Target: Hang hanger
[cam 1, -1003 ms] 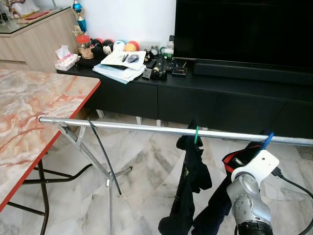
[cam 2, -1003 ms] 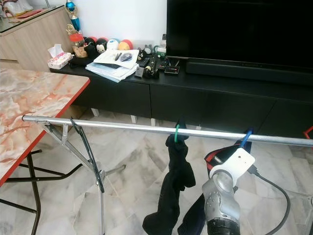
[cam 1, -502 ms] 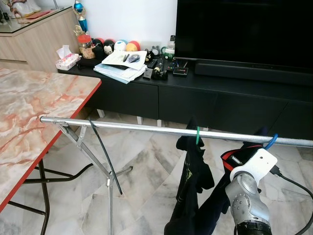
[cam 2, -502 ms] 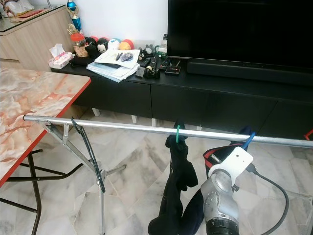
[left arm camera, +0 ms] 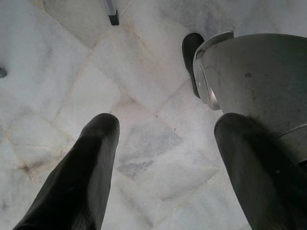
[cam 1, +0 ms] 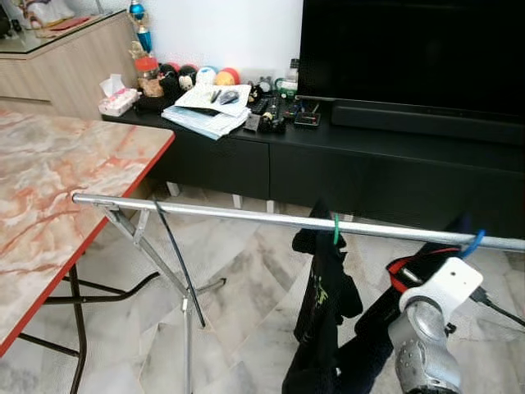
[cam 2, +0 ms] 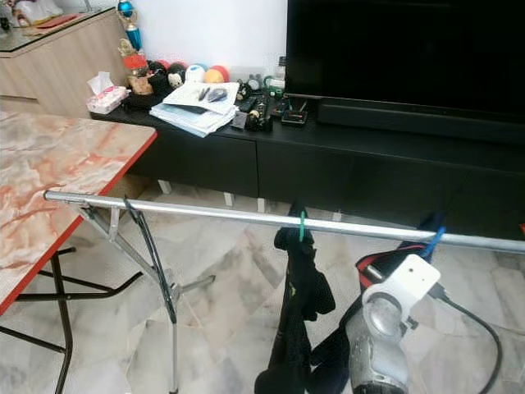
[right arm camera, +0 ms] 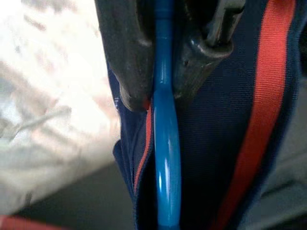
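Note:
A silver rail [cam 1: 246, 217] runs across in front of me. On it hangs a green hanger hook [cam 1: 335, 230] carrying a black garment [cam 1: 324, 304]. Further right a blue hanger [cam 1: 473, 244] has its hook at the rail, seemingly over it, and bears a navy garment with red stripes [cam 1: 410, 269]. My right arm's wrist [cam 1: 435, 328] reaches up just below it. In the right wrist view my right gripper [right arm camera: 163, 96] is shut on the blue hanger's neck [right arm camera: 166, 143]. My left gripper [left arm camera: 168, 127] hangs open over the marble floor beside my own silver leg [left arm camera: 254, 72].
A marble-topped folding table with a red edge [cam 1: 49, 189] stands at the left. The rack's slanted legs [cam 1: 168, 263] stand under the rail's left end. Beyond the rail are a black TV console [cam 1: 369, 160] with papers [cam 1: 205, 115] and a large TV [cam 1: 410, 49].
The camera has shifted slightly. My right arm and the blue hanger have slid a little to the right along the rail, away from the green hanger.

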